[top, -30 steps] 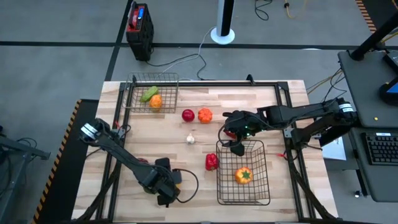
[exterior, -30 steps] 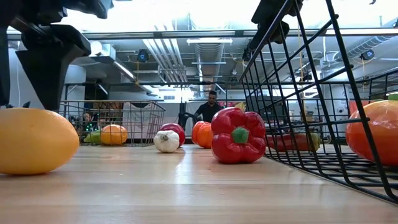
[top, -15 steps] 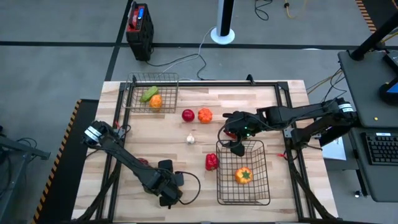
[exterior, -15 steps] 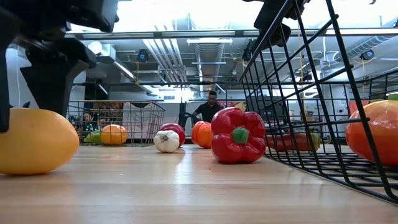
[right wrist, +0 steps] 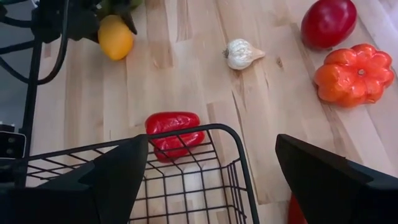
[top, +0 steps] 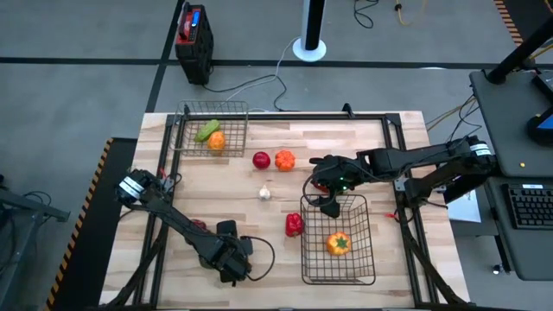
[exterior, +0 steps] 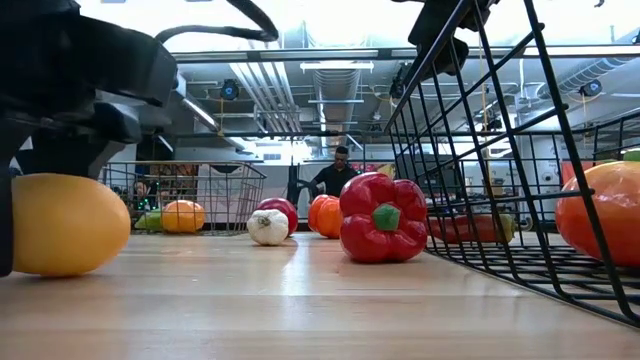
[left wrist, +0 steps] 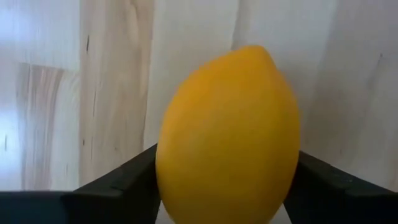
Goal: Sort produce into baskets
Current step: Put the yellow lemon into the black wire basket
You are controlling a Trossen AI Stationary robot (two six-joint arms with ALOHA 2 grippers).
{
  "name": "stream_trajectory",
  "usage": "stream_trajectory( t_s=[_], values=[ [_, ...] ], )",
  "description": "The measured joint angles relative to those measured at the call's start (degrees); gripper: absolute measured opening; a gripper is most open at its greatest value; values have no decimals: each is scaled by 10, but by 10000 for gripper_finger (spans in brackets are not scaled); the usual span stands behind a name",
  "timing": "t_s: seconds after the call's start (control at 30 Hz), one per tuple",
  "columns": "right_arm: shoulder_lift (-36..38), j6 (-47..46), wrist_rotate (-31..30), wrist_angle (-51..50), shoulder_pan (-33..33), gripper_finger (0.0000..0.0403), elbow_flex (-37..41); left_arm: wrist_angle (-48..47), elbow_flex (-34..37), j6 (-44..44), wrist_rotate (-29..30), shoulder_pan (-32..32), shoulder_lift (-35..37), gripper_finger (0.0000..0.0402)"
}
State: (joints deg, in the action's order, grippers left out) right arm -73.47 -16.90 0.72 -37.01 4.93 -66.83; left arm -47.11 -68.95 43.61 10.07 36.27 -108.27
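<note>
Three pieces were basketed and four stood loose mid-worktop (top: pixel 363 142), while the left gripper (top: pixel 232 259) bracketed the lemon (left wrist: pixel 227 134) near the front edge, grip uncertain, and the right gripper (top: pixel 329 204) hung open over the larger basket (top: pixel 304 259).

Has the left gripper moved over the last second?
Yes. The left gripper has dropped lower around the yellow lemon, which stays put on the table.

Brightly, evenly lit from ceiling lights (exterior: pixel 340 68), blown out in low view; soft shadows on counter (top: pixel 363 142); lemon (left wrist: pixel 227 134) slightly blurred up close
</note>
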Motion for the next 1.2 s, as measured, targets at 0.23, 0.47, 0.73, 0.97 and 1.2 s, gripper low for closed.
stream_trajectory(
  t_s=[0.23,0.47,0.73,0.97,1.2],
  values=[
    [0,7,-13,8,17,345,0,-1,-8,-41,36,0,8,221],
    [0,35,-99,52,72,345,10,-4,-25,-82,174,0,66,229],
    [-1,130,-119,309,124,345,77,65,-22,-179,399,0,184,230],
    [-4,260,-191,588,154,343,161,295,-5,-390,395,-1,231,231],
    [-13,273,-122,690,159,341,191,483,50,-484,315,-25,227,231]
  ],
)
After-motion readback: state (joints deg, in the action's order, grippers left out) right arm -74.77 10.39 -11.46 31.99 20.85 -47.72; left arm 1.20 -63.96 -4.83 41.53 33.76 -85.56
